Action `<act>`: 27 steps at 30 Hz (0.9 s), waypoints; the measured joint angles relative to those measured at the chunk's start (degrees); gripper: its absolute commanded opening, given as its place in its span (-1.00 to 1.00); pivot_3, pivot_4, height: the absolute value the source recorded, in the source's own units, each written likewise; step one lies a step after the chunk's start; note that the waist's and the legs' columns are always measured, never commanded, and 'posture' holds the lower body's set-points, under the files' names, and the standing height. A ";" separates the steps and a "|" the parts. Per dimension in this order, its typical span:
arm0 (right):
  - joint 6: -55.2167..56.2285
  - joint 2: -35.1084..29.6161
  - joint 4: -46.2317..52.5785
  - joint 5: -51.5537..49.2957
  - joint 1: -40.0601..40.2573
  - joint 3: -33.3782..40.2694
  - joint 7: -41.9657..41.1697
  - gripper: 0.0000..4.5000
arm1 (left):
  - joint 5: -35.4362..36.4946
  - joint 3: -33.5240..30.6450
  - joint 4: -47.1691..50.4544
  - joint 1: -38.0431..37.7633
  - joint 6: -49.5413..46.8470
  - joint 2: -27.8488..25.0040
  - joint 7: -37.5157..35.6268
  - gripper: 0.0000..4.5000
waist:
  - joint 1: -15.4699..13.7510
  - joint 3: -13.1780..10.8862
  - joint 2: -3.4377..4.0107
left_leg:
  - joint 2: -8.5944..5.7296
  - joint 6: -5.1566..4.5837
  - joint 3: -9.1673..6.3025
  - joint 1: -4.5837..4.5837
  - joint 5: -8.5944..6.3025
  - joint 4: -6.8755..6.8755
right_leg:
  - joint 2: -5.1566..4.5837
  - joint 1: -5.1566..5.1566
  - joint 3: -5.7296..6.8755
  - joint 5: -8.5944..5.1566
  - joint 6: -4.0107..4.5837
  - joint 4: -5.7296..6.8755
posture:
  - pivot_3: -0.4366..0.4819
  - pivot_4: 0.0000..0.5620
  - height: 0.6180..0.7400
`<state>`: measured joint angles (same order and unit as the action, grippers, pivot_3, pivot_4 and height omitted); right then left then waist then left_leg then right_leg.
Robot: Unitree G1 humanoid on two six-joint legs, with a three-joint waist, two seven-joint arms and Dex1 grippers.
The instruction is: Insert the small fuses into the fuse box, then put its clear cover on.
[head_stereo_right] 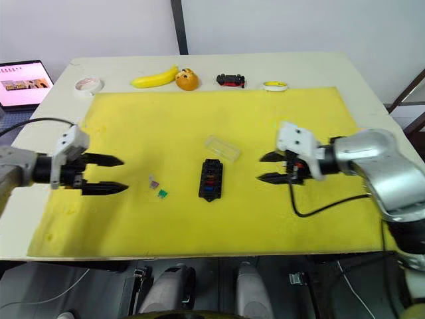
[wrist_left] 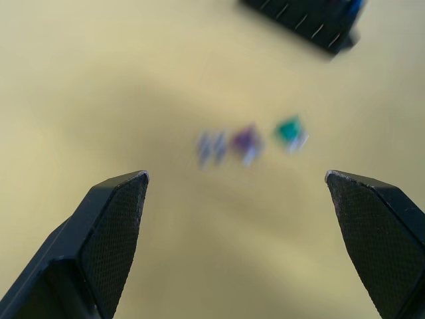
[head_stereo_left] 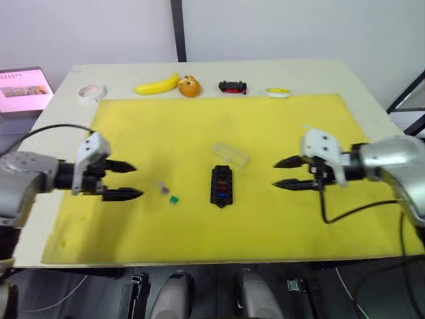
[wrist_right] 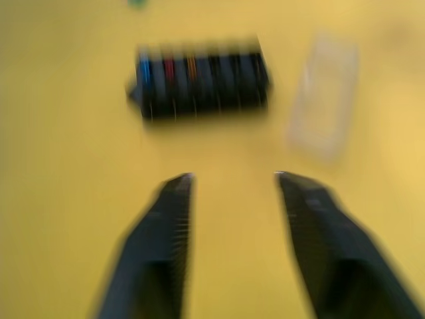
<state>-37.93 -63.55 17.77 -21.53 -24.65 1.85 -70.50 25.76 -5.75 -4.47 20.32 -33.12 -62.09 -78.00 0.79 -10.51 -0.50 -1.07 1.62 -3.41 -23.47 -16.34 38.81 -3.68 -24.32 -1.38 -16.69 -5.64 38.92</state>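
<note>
Just ahead of left end effector point(head_stereo_left: 126, 180), spread wide & empty, lie loose small fuses point(head_stereo_left: 167, 193) on yellow mat point(head_stereo_left: 166, 126); fuse box point(head_stereo_left: 221, 185) sits beyond them, partly filled. Right end effector point(head_stereo_left: 287, 173) parted, empty, near box & clear cover point(head_stereo_left: 230, 155). Narrow jaws 1st, pinch one fuse by its body, keep blades down
</note>
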 measured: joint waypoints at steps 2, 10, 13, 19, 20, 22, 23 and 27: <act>1.81 -3.38 -1.64 0.45 4.97 4.66 -1.03 0.99 | -0.72 -2.06 -4.00 -1.61 1.82 -2.51 -0.77 1.00 | -0.01 0.00 0.00 | 0.00 0.00 0.03 0.00 0.00 0.00 | 0.00 0.00 0.00 0.00 0.00 -0.01 | -0.05 -0.47 1.00; 6.86 -6.93 -7.70 2.75 18.66 17.59 -2.70 0.99 | -2.79 -6.41 -14.17 -4.29 7.63 -6.65 -3.02 1.00 | 0.02 -0.01 0.02 | 0.04 0.00 0.10 0.02 0.00 -0.01 | 0.00 0.01 -0.02 0.00 0.00 -0.01 | -0.05 -0.47 1.00; 7.02 -6.88 -6.99 2.56 18.68 17.79 -1.96 0.99 | -2.82 -6.09 -14.47 -3.11 7.67 -6.09 -3.09 1.00 | 0.08 -0.02 0.04 | 0.09 0.00 0.10 0.02 0.00 0.00 | 0.00 0.01 -0.02 0.00 0.00 0.00 | -0.05 -0.47 1.00; 4.25 -4.41 -0.95 -0.80 8.70 11.41 0.85 0.99 | -2.72 -0.21 -11.89 3.61 5.67 0.06 -3.46 1.00 | 0.07 -0.01 0.04 | 0.08 0.00 0.09 0.02 0.00 0.03 | 0.00 0.02 -0.02 0.00 0.00 0.03 | -0.05 -0.47 1.00; 3.14 -3.14 0.36 -1.73 6.12 9.14 1.41 0.99 | -2.69 1.62 -11.36 5.20 4.40 1.84 -3.74 1.00 | 0.07 -0.01 0.04 | 0.08 0.01 0.08 0.02 0.00 0.03 | 0.00 0.02 -0.02 0.00 0.00 0.03 | -0.05 -0.47 1.00; 1.33 -0.67 3.11 -3.40 2.05 5.43 2.23 0.99 | -2.44 4.89 -10.64 7.43 1.14 4.35 -4.91 1.00 | 0.06 -0.02 0.03 | 0.07 0.01 0.07 0.00 0.00 0.04 | 0.01 0.02 -0.01 0.00 0.00 0.04 | -0.05 -0.47 1.00; 0.14 1.35 4.71 -4.29 -0.56 3.39 2.98 0.99 | -1.96 6.72 -10.89 8.96 -1.92 5.62 -5.81 1.00 | 0.10 -0.02 0.03 | 0.01 0.01 0.06 0.00 0.00 0.05 | 0.03 0.01 -0.01 0.00 0.00 0.05 | -0.05 -0.47 1.00; -3.31 7.02 9.91 -6.77 -7.28 -3.00 5.62 0.99 | 0.19 11.30 -13.49 15.08 -13.12 9.74 -7.90 1.00 | 0.11 -0.02 0.00 | -0.04 0.00 -0.01 -0.02 0.00 0.09 | 0.06 0.00 0.02 0.00 0.00 0.07 | -0.05 -0.47 1.00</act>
<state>-41.24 -56.53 27.68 -28.30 -31.92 -1.15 -64.88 25.95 5.55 -17.96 35.39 -46.24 -52.35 -85.90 0.90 -10.53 -0.51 -1.11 1.62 -3.42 -23.49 -16.34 38.89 -3.63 -24.32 -1.36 -16.69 -5.64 38.98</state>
